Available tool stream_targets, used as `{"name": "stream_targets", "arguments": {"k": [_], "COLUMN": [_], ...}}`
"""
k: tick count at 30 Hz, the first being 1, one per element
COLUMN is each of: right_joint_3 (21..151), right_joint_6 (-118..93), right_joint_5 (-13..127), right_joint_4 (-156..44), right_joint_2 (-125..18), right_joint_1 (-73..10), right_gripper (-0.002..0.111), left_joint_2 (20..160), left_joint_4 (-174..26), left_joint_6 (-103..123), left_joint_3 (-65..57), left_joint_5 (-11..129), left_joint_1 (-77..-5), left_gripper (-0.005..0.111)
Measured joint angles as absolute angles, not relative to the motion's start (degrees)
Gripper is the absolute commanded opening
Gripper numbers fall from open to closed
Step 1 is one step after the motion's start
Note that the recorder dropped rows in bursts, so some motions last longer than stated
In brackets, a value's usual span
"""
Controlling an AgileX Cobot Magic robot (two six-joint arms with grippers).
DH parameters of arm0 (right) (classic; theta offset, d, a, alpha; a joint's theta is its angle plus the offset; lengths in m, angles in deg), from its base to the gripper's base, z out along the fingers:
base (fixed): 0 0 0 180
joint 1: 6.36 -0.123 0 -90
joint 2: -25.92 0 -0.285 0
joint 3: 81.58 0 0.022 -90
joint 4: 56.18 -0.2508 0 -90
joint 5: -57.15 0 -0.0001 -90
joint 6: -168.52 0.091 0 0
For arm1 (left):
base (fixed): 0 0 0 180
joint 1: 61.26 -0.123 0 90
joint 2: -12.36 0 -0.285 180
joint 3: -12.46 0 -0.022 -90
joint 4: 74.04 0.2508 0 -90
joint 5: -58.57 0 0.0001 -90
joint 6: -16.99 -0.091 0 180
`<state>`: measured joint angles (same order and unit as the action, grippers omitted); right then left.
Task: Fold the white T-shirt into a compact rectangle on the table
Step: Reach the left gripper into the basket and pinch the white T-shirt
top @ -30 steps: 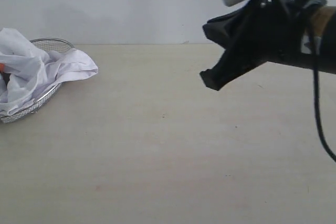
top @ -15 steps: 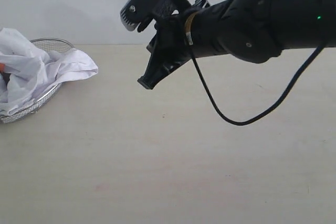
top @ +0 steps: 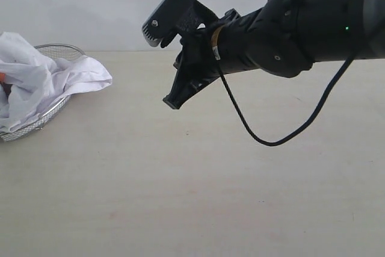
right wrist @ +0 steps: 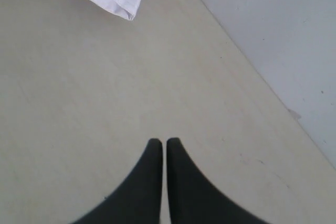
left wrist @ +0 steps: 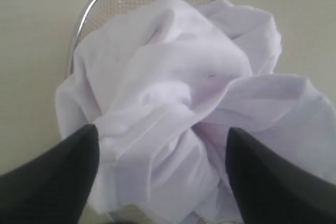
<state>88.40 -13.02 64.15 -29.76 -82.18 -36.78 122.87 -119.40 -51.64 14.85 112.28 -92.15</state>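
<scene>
Right claw (right wrist: 164,142): clenched, with two black, matte, tapered fingers pressed together along their length and gripping nothing. Hangs in the air above the table (top: 180,197), pointed down and toward the left of the exterior view. Reaches in from the right on a thick, glossy black right arm (top: 301,28), held nearly level over the tabletop, with a thin black cable (top: 271,142) looping below it.

Left claw (left wrist: 161,132): released, with dark, blunt fingers spread wide to either side of the white T-shirt (left wrist: 173,93). Cannot tell whether the fingers touch the cloth.

White T-shirt: thin, soft and heavily creased, bunched into a loose heap of folds. Sits in a round wire-mesh basket (top: 57,47) with a bright metal rim, at the far left of the exterior view. Spills one rounded fold over the rim toward the middle of the table.

Table: broad, flat, pale beige and matte, with a few small dark specks. Meets a plain light grey wall (top: 90,4) at its far edge.
</scene>
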Motion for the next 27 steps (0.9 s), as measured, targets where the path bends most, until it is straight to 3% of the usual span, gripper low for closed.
{"name": "stream_targets", "arguments": {"k": [14,18,22,27], "right_joint_3": [88.4,88.4,88.4,88.4], "right_joint_6": [-13.02,-13.02,-13.02,-13.02], "right_joint_5": [65.53,65.53,65.53,65.53], "right_joint_4": [-29.76,-29.76,-29.76,-29.76], "right_joint_2": [-82.27,-82.27,-82.27,-82.27], "right_joint_1": [-35.16,-35.16,-35.16,-35.16], "right_gripper": [0.0,0.0,0.0,0.0], "left_joint_2": [128.35,128.96,128.96,128.96], "left_joint_4": [-114.81,-113.12,-112.53,-112.41], "left_joint_6": [-54.0,-54.14,-53.86,-50.84], "left_joint_3": [14.73,14.73,14.73,14.73], "left_joint_5": [109.06,108.55,108.3,108.22], "left_joint_1": [-89.14,-88.2,-88.2,-88.2], "left_gripper": [0.063,0.046,0.007,0.004]}}
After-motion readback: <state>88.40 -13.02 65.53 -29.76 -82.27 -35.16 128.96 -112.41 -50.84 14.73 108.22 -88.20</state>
